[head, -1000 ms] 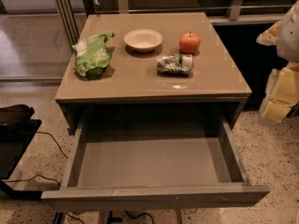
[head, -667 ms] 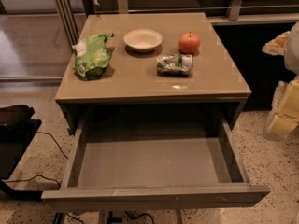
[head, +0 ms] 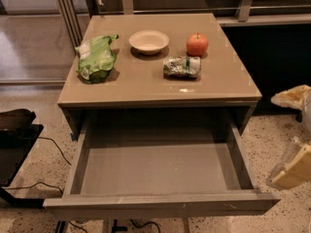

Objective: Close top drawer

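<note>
The top drawer (head: pixel 160 169) of the grey-taupe cabinet is pulled far out. Its empty rectangular inside shows, and its plain flat front panel (head: pixel 160 205) lies along the bottom of the camera view. My gripper (head: pixel 294 135) is at the right edge, to the right of the drawer's right side wall and apart from it. Its two cream fingers (head: pixel 291 97) stand wide apart with nothing between them.
On the cabinet top (head: pixel 146 81) lie a green chip bag (head: pixel 97 57), a white bowl (head: pixel 148 41), an orange-red apple (head: pixel 197 44) and a crumpled snack packet (head: pixel 181 66). A black object with cables (head: pixel 14 140) stands on the floor at left. Railings run behind.
My gripper has moved down the right edge of the view, from beside the cabinet top to beside the open drawer. The drawer has not moved.
</note>
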You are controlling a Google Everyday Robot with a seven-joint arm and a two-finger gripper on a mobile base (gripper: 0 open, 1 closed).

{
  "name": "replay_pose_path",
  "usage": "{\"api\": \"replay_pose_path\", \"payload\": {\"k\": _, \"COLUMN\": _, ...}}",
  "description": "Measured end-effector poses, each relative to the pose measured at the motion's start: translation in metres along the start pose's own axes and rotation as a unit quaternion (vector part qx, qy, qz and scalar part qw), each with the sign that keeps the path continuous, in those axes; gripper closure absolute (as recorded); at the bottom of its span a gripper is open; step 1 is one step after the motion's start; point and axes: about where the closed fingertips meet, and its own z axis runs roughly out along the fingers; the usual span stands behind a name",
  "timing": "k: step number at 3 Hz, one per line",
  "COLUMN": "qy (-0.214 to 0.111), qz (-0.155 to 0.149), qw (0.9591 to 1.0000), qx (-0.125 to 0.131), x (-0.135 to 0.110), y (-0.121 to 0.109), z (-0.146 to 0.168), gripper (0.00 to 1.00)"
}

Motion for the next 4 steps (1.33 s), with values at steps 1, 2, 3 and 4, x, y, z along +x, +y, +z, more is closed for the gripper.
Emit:
{"api": "replay_pose_path", "payload": {"k": 1, "qy": -0.023, "qz": -0.009, "qw": 0.9997, "qx": -0.003, "x": 0.021, "y": 0.022, "z": 0.044, "gripper": 0.42}}
{"api": "replay_pose_path", "payload": {"k": 2, "qy": -0.023, "qz": -0.018, "qw": 0.9995, "qx": 0.004, "x": 0.024, "y": 0.022, "z": 0.055, "gripper": 0.65}}
{"api": "replay_pose_path", "payload": {"k": 3, "qy": -0.024, "qz": -0.018, "qw": 0.9996, "qx": 0.004, "x": 0.024, "y": 0.022, "z": 0.055, "gripper": 0.88}}
{"api": "replay_pose_path", "payload": {"k": 4, "qy": -0.025, "qz": -0.013, "qw": 0.9996, "qx": -0.003, "x": 0.024, "y": 0.023, "z": 0.061, "gripper": 1.0}}
